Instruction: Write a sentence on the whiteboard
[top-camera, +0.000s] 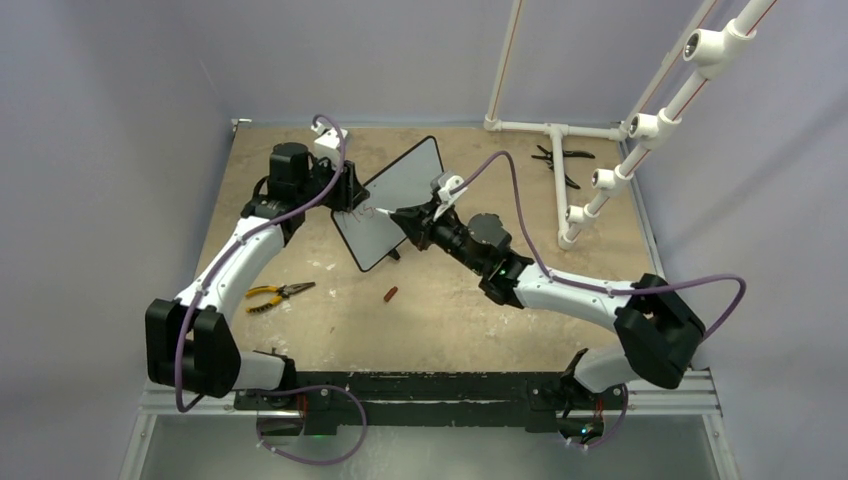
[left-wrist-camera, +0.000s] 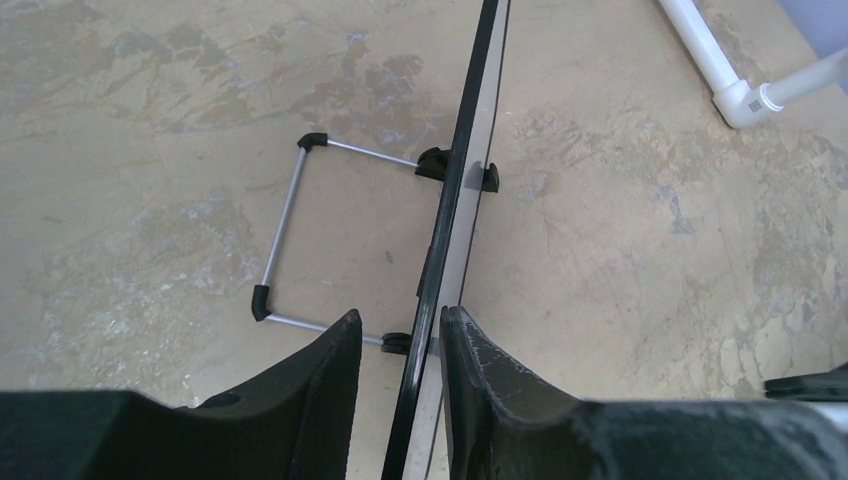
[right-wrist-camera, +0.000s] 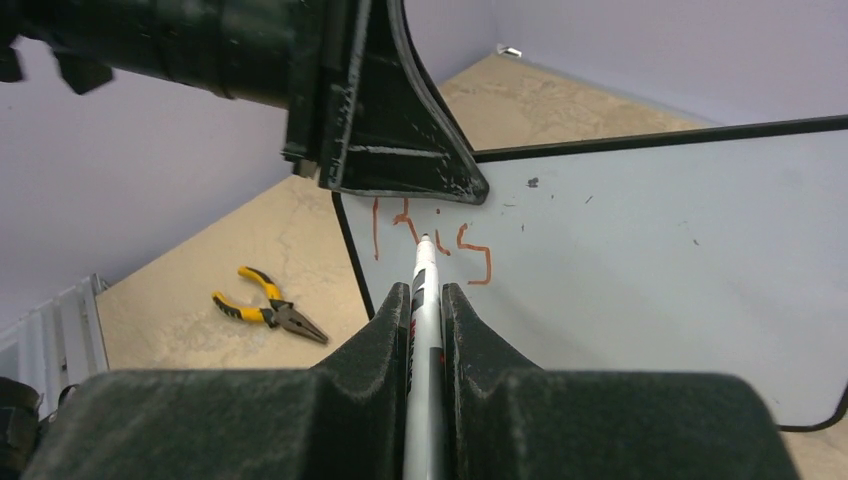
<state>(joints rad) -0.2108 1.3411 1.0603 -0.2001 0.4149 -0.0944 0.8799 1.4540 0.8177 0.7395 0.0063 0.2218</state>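
Note:
The whiteboard (top-camera: 405, 185) stands tilted on its wire stand in the middle of the table. My left gripper (top-camera: 350, 195) is opening around its upper left edge. In the left wrist view the board's edge (left-wrist-camera: 462, 170) runs between the fingers of the left gripper (left-wrist-camera: 398, 315), the right one on the white face. My right gripper (right-wrist-camera: 427, 290) is shut on a white marker (right-wrist-camera: 424, 262), tip pointing at the whiteboard (right-wrist-camera: 650, 260). Of the sentence (right-wrist-camera: 430, 240) only red letters reading "This" show, near the top left corner; they are also faint in the top view (top-camera: 367, 212).
Yellow-handled pliers (top-camera: 278, 294) lie left of the board, also in the right wrist view (right-wrist-camera: 265, 305). A small red cap (top-camera: 390, 294) lies in front. Black pliers (top-camera: 556, 160) and a white pipe frame (top-camera: 600, 180) are at the back right. The board's wire stand (left-wrist-camera: 285, 235) rests behind it.

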